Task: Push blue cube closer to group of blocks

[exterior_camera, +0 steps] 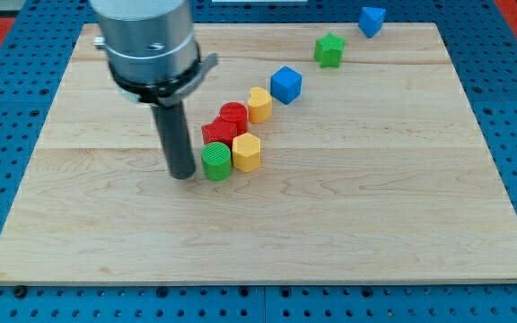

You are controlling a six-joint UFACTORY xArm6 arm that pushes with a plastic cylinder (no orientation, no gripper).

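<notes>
blue cube (286,84), a small plastic block, sits just upper right of centre frame, near the yellow heart-shaped block (259,104) at the cluster's edge but apparently not touching, so you still have the closing push to make. my tip (183,173) stands upright at the cluster's left, just beside the green cylinder (215,161), on the wrong side. no fingers exist; it holds nothing.

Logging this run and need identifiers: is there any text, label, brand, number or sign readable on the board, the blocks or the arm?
None: no readable text anywhere.
The wooden board, the blue cube and the other blocks carry no markings.
The arm's grey housing above my tip shows no legible label.
</notes>
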